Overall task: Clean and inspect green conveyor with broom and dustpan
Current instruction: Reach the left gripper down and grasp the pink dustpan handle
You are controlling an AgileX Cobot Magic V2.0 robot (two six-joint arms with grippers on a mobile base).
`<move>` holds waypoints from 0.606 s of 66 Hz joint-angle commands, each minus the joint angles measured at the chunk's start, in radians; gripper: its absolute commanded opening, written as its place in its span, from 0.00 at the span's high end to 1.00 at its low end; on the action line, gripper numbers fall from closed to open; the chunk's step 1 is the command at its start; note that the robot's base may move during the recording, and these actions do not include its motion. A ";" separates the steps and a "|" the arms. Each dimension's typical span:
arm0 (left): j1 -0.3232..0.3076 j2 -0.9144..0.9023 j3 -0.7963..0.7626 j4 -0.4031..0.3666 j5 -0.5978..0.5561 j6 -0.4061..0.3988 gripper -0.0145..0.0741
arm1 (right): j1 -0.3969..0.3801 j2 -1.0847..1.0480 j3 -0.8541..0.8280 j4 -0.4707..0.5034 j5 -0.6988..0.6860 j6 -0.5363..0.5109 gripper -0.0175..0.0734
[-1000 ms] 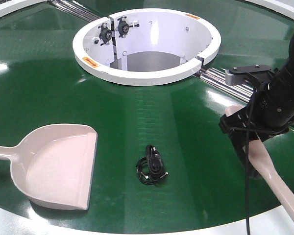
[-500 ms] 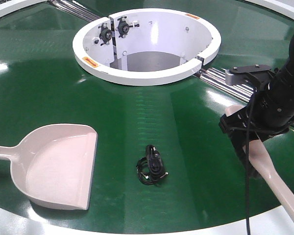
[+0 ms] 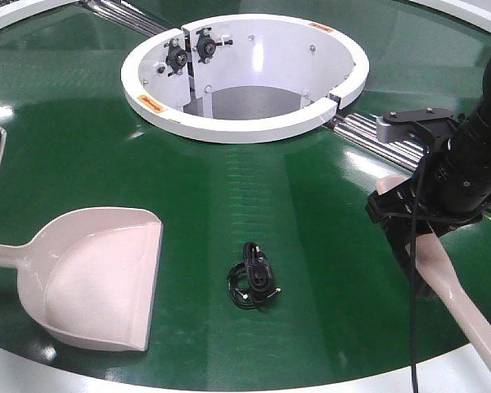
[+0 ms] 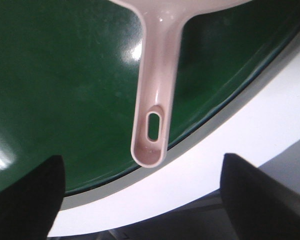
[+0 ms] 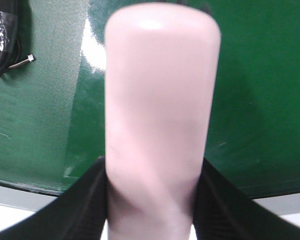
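The left wrist view alone shows the left gripper (image 4: 145, 195) spread wide. The dustpan (image 4: 155, 100) reaches toward it with a smooth, slotted handle that ends just ahead of the dark fingers (image 4: 35, 195), untouched, where the glossy green conveyor (image 4: 55, 75) meets its white rim (image 4: 205, 170). The right wrist view shows the right gripper (image 5: 152, 200) pinching the broom (image 5: 160, 100), with black fingers pressed on both sides of its rounded pale plastic. The front view shows a coiled black cable (image 3: 254, 284) on open belt to that gripper's left, well apart from it, and silver rollers (image 3: 368, 131) just beyond it.
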 commanded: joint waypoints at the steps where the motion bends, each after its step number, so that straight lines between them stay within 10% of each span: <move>1: 0.024 0.023 -0.039 0.028 0.033 -0.023 0.17 | 0.000 -0.041 -0.024 0.003 0.050 -0.006 0.81; 40: 0.089 0.196 -0.040 0.029 0.031 0.084 0.19 | 0.000 -0.041 -0.024 0.003 0.050 -0.006 0.81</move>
